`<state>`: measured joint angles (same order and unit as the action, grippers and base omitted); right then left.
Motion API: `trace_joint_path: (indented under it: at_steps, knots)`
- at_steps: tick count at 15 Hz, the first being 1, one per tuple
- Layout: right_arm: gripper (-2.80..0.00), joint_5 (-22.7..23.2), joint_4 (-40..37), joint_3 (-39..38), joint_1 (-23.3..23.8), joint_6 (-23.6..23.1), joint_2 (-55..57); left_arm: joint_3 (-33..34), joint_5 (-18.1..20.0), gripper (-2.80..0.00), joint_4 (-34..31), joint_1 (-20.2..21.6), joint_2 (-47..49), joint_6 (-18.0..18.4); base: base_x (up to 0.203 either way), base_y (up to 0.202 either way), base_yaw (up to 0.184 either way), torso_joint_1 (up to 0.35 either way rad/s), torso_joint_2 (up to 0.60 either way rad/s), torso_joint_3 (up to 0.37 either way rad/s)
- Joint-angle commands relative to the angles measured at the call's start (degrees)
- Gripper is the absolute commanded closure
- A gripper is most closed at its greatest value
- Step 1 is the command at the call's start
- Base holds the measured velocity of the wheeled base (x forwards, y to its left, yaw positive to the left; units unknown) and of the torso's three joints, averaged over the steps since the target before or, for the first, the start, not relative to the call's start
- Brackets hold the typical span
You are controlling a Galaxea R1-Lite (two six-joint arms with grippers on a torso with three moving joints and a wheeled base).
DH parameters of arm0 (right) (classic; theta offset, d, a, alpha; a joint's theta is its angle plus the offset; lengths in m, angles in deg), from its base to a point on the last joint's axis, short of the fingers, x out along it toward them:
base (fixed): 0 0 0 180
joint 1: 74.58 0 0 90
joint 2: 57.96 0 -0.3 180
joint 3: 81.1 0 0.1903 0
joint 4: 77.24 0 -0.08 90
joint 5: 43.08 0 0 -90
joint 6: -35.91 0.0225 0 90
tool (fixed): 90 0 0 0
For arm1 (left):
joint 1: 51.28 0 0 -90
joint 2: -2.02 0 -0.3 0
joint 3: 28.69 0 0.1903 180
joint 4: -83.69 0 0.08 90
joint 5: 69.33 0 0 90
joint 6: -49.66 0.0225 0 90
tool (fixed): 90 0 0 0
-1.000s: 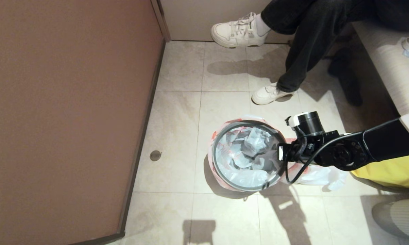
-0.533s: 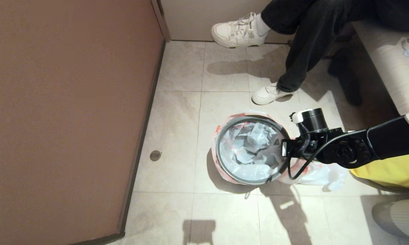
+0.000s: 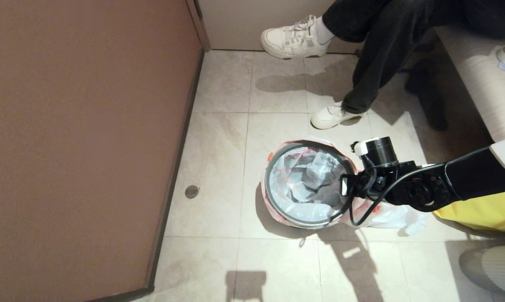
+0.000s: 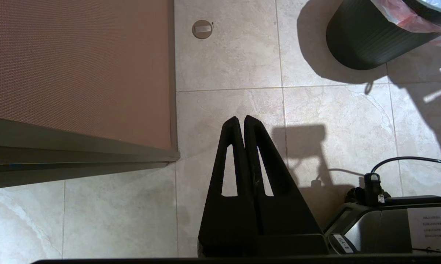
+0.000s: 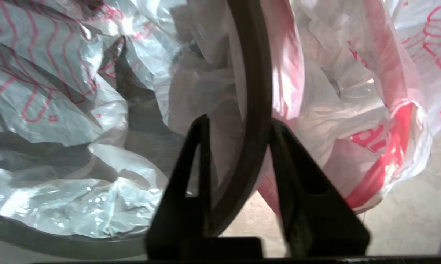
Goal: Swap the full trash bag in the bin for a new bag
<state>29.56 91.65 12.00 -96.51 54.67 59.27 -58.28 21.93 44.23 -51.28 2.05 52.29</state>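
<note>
The bin [image 3: 268,184], a dark round tub with a thin grey hoop [image 5: 255,73], stands on the tiled floor. The new bag [image 3: 302,188] lines it, crumpled film inside and a pink edge folded over the rim. My right gripper [image 3: 345,186] is at the bin's right rim; in the right wrist view the right gripper [image 5: 238,120] is open, with one finger on each side of the hoop. The full trash bag [image 3: 393,214] lies on the floor right of the bin, under my right arm. My left gripper [image 4: 241,119] is shut and empty above the floor, short of the bin [image 4: 367,40].
A brown panel [image 3: 84,138] fills the left side. A small round floor drain [image 3: 192,191] lies near it. A seated person's white shoes [image 3: 294,37] [image 3: 332,115] are just behind the bin. A bench [image 3: 474,67] and a yellow object [image 3: 483,212] are on the right.
My right gripper's fingers have parted at the hoop. The bin shifted slightly away from me, and the right wrist moved right, then back left.
</note>
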Motion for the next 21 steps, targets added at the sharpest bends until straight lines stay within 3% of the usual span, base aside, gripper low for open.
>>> trace_joint_path:
  at_steps: [1,9,10,18,21]
  knots:
    - [-2.80,-0.2,1.4,-0.4,0.0,0.1,-0.2,0.0,0.0,0.00,-0.1,0.0,0.0,0.0,0.000,0.000,0.000,0.000,0.00,0.000]
    - [-2.80,-0.2,-3.3,-0.5,-0.2,-0.2,-5.2,0.0,0.1,0.00,-0.1,0.0,0.0,0.0,0.000,0.000,0.000,0.000,0.00,0.000]
    - [0.00,-0.2,-3.3,-0.5,-0.2,-0.2,-4.9,0.0,0.1,0.00,-0.1,0.0,0.0,0.0,0.000,0.000,0.000,0.000,0.00,0.000]
    - [0.00,-0.4,-6.5,-1.1,-2.4,0.1,-5.9,0.0,0.1,0.00,-0.1,-0.1,0.0,0.1,0.000,0.000,0.000,0.000,0.00,0.000]
    - [0.00,2.1,-5.0,-5.0,1.6,0.9,-6.7,0.0,-0.1,0.00,-0.1,0.0,0.0,-0.2,0.000,0.000,0.000,0.000,0.00,0.000]
